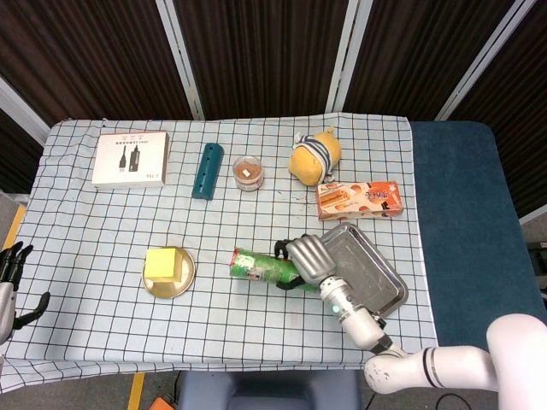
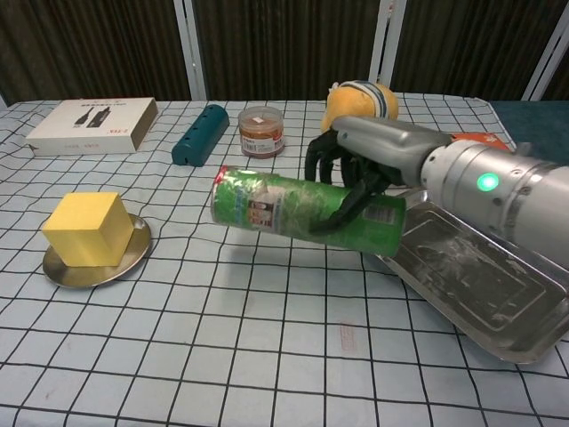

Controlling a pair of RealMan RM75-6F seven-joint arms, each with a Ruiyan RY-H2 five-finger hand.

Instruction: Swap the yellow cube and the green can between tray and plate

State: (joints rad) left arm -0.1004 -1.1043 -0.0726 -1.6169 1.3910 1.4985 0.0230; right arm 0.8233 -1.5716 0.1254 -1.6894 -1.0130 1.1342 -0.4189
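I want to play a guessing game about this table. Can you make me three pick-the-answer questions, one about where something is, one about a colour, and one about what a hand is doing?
1. Where is the yellow foam cube?
A. on the round gold plate
B. in the metal tray
C. on the white flat box

2. What colour is the long plastic block beside the small round jar?
A. red
B. teal
C. yellow

3. What is the right hand doing?
A. resting flat on the cloth
B. pushing the tray
C. holding the green cylindrical can above the table

Answers:
1 A, the cube sits on the plate.
2 B, it is dark blue-green.
3 C, the fingers wrap the can, which hangs tilted over the cloth.
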